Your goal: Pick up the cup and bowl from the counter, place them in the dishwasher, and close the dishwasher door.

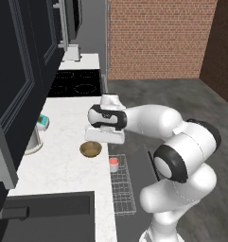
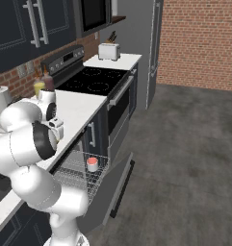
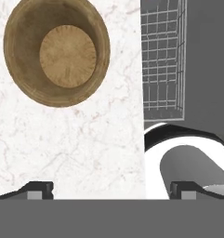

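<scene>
So the gripper (image 3: pixel 111 190) is hanging over the counter (image 3: pixel 62 139) with its fingers (image 3: pixel 36 189) spread wide and nothing between them. In the hand view the two dark tips are sitting at about 7 and 5 o'clock along the bottom, and the bowl (image 3: pixel 56 51) is lying up at roughly 11 o'clock from the midpoint between them, well clear of both tips. It's round, so no long axis to worry about, just a rim to catch. My guess is the hand needs to be sliding toward that 11 o'clock spot before dropping.

From the left base view the bowl (image 1: pixel 91 149) is resting upright on the white marble just below the hand, close to the counter edge, and it's looking empty inside.

The cup (image 1: pixel 114 164) is already standing in the dishwasher (image 2: pixel 103 192) rack, near its counter-side edge. The dishwasher door (image 2: pixel 118 185) is hanging open.
</scene>
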Controlling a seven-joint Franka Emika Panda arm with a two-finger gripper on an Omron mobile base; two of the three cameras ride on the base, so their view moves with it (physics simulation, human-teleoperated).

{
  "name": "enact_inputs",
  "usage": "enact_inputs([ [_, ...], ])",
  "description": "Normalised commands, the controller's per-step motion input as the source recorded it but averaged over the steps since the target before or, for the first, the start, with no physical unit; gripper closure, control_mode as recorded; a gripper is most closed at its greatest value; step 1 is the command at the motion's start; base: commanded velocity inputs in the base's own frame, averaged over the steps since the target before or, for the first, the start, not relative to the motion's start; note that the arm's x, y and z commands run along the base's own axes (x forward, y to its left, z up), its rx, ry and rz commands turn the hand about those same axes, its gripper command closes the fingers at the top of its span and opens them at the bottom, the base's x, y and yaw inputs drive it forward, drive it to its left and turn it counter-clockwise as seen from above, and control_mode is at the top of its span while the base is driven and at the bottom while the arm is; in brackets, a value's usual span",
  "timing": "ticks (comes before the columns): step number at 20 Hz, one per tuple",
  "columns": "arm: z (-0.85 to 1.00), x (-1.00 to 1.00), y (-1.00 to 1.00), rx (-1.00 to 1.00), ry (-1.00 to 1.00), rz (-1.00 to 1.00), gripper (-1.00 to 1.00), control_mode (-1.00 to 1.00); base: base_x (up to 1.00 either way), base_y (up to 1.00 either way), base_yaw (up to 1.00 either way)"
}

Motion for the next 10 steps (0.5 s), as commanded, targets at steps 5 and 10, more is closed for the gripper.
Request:
enact_inputs([
  [5, -0.2, 0.26, 0.0, 0.0, -0.02, 0.0, -1.0, -1.0, 0.0, 0.0, 0.0],
  [10, -0.19, 0.2, 0.0, 0.0, -0.01, 0.0, -1.0, -1.0, 0.0, 0.0, 0.0],
])
